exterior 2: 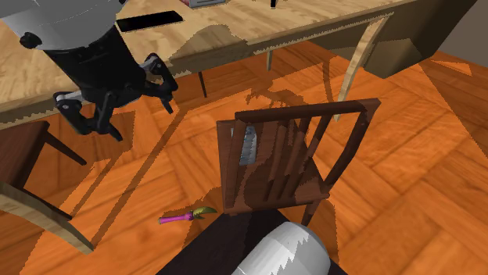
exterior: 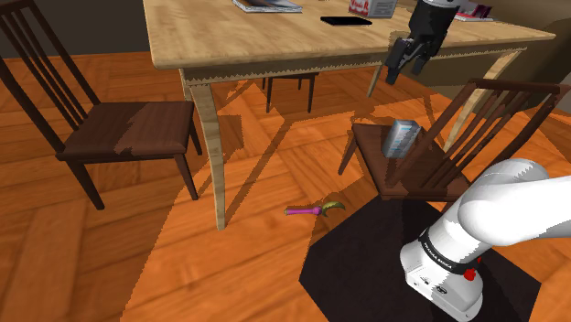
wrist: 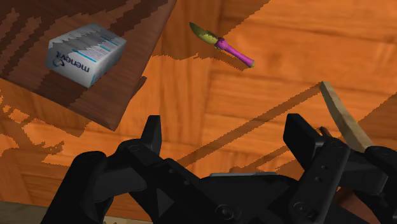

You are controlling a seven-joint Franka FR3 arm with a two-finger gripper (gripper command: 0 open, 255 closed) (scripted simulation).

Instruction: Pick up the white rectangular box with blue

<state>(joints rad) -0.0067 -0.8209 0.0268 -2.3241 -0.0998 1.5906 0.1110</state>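
Black two-finger gripper (exterior: 405,59), jaws spread and empty, beside light wooden table (exterior: 274,41). In shoulder view, white-and-blue rectangular box (exterior: 400,137) at its six o'clock on dark wooden chair (exterior: 421,178); pink-handled knife (exterior: 316,209) on floor.

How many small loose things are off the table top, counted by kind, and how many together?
White and blue box, on the chair: 1
Knife with pink handle, on the floor: 1
Total: 2
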